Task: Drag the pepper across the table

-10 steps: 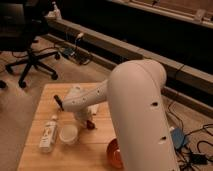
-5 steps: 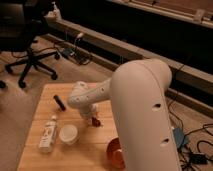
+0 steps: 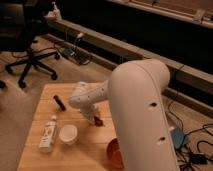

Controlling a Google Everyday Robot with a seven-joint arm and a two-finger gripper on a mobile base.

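A small dark red pepper point(image 3: 100, 121) lies on the pale wooden table point(image 3: 45, 155), a little right of its middle. My gripper point(image 3: 93, 117) hangs at the end of the white forearm, pointing down, with its tip right at the pepper's left end. The gripper is about half open; the pepper shows beside its tip, and whether it is pinched or only touched I cannot tell. The big white upper arm point(image 3: 142, 115) fills the right of the view and hides the table's right part.
A black oblong bar point(image 3: 60, 102) lies at the table's back left. A white bottle point(image 3: 48, 134) lies flat near the left edge, next to a white cup point(image 3: 68, 134). An orange-red bowl point(image 3: 115, 152) sits at the front right. An office chair point(image 3: 30, 60) and cables are on the floor behind.
The gripper and the pepper have both shifted to the right across the table, away from the white cup. The other objects have kept their places.
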